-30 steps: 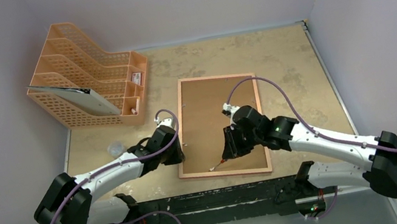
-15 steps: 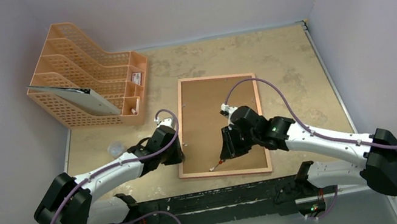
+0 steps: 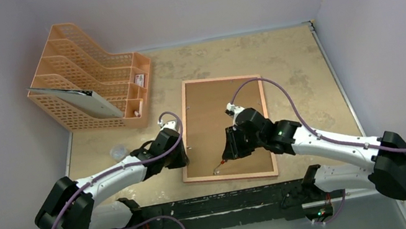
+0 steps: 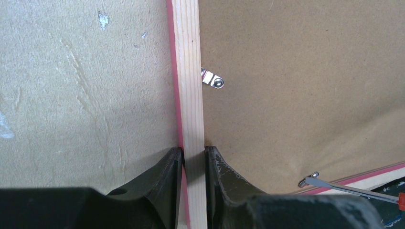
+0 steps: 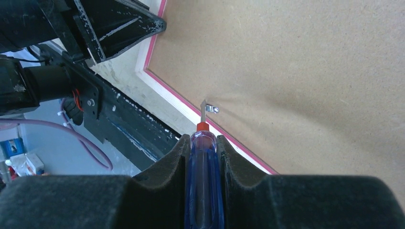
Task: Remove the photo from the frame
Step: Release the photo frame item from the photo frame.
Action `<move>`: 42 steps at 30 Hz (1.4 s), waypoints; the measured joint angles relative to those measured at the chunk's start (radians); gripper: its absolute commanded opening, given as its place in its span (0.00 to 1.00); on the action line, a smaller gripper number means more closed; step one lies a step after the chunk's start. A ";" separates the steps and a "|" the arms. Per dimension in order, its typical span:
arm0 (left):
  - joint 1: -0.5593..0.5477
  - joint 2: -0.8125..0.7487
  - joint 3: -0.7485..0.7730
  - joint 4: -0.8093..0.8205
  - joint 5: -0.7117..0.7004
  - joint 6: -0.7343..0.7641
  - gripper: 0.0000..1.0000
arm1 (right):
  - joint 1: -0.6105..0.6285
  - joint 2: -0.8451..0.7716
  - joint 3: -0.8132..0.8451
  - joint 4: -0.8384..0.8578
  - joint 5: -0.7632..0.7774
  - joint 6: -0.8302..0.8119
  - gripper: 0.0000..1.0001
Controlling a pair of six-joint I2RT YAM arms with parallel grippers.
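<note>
Mottled tabletop: right gripper, clamping a screwdriver, has edged it to the frame clip, readying release; left gripper pinches the rail.

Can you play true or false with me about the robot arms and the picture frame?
1. The frame lies with its brown backing board up. True.
2. The left gripper is shut on the frame's edge. True.
3. The right gripper is empty. False: it holds a blue-handled screwdriver, tip at a metal clip.
4. The file rack stands on the frame. False: it stands apart, far left.
</note>
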 measured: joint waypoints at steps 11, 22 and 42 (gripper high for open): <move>0.000 0.000 0.000 0.000 0.000 0.000 0.00 | 0.000 -0.030 -0.002 0.003 -0.003 0.000 0.00; 0.000 0.001 0.000 0.000 0.000 0.000 0.00 | 0.000 -0.062 -0.015 -0.057 -0.001 -0.023 0.00; 0.000 0.001 0.000 0.000 0.000 0.000 0.00 | 0.003 -0.056 -0.044 -0.038 -0.070 -0.081 0.00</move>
